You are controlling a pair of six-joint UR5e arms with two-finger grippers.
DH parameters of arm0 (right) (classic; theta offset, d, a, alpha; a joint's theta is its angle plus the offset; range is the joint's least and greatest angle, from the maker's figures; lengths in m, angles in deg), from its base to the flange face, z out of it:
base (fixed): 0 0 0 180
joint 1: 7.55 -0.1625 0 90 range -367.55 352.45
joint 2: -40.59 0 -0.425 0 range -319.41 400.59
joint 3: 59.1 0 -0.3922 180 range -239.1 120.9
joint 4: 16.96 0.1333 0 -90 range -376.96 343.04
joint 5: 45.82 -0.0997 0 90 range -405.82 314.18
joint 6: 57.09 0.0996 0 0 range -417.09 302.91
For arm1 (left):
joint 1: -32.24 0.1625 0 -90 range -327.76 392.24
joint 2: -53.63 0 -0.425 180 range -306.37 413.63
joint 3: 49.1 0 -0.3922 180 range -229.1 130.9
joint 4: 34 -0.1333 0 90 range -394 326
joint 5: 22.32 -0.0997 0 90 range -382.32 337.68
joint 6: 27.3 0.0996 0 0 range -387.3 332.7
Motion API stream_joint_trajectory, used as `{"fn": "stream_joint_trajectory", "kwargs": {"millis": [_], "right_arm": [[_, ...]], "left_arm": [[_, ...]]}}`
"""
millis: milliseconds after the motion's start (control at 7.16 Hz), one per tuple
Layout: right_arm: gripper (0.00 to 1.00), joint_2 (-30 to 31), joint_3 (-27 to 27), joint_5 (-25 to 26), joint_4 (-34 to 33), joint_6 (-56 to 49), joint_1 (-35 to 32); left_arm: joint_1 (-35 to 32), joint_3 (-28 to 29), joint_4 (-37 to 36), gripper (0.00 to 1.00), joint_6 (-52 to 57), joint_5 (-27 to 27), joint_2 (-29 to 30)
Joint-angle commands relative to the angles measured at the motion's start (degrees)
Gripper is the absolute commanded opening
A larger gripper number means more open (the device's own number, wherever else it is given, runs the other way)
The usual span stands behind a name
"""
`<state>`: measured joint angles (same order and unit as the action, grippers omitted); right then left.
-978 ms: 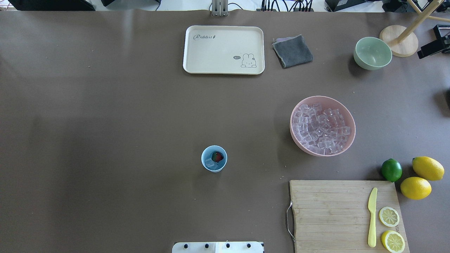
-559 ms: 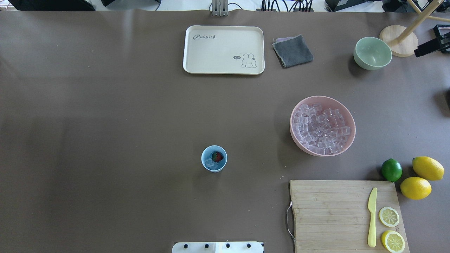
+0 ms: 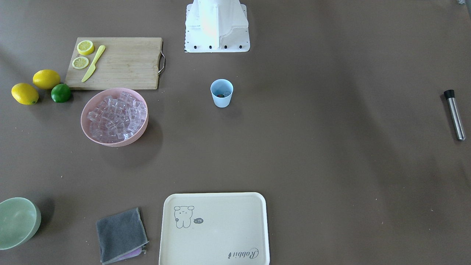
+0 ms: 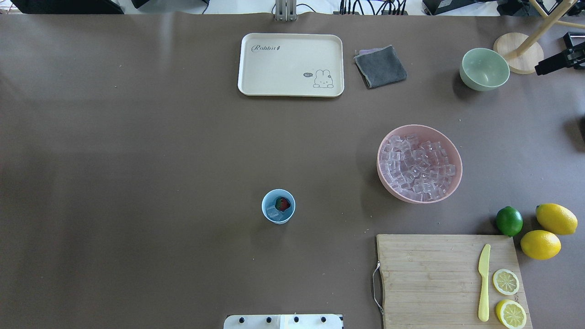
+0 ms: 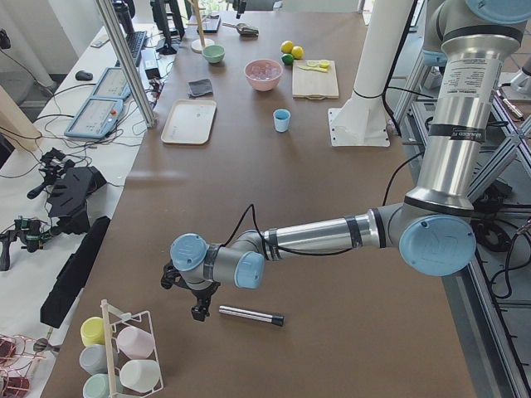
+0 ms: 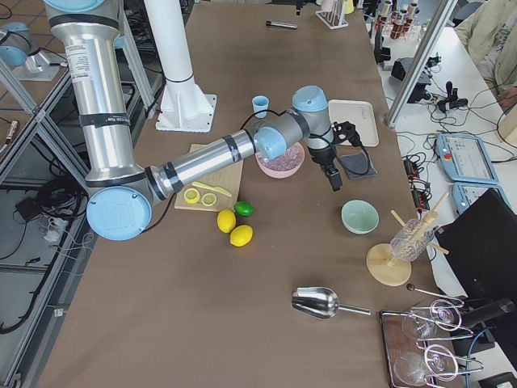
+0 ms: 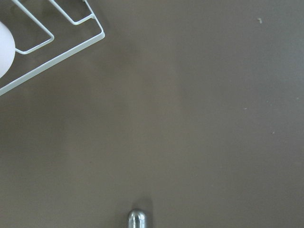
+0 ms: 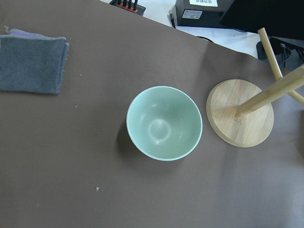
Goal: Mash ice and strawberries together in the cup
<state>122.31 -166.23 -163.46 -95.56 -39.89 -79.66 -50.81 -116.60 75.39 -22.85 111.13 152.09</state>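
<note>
Since the earlier overhead frames, the left gripper had moved sideways and down, the right one barely edging leftward at the upper right border. The cup's contents were unchanged, so mashing had evidently not begun. The cup (image 3: 222,101) stood upright, axis vertical and mouth up, at upper centre of the front-facing view, holding the strawberry (image 4: 283,204) beside ice (image 4: 273,212). The left gripper (image 5: 197,313) hung near a steel muddler (image 3: 454,116) lying flat on the worktop (image 3: 331,165), black cap toward the frame top. Whether either gripper's jaws were apart or together could not be told.

Illumination is bright, even and diffuse, from overhead. The cup (image 3: 222,93), pink bowl (image 3: 117,143) and green bowl (image 8: 164,122) cast soft, faint shadows on the matte table (image 4: 137,160). Focus is sharp; glare is negligible.
</note>
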Motion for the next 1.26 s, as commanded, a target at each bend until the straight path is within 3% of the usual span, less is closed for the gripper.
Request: {"fn": "stream_joint_trajectory", "kwargs": {"millis": [0, 698, 978, 1118], "right_arm": [[1.00, 0.0, 0.1, 0.9, 0.7, 0.0, 0.3], [1.00, 0.1, 0.1, 4.2, 0.8, 0.0, 1.3], [1.00, 0.1, 0.1, 5.8, 0.9, 0.1, 2.1], [1.00, 0.1, 0.0, 5.8, 1.5, 0.3, 2.1]], "left_arm": [[2.6, 2.4, 0.2, 0.98, 0.7, -0.2, 0.7], [5.3, 4.7, 0.5, 0.86, 2.1, -0.5, 0.5], [5.3, 5.1, 0.6, 0.86, 2.1, -0.5, 0.1], [5.3, 5.2, 0.6, 0.80, 2.1, -0.5, 0.2]]}}
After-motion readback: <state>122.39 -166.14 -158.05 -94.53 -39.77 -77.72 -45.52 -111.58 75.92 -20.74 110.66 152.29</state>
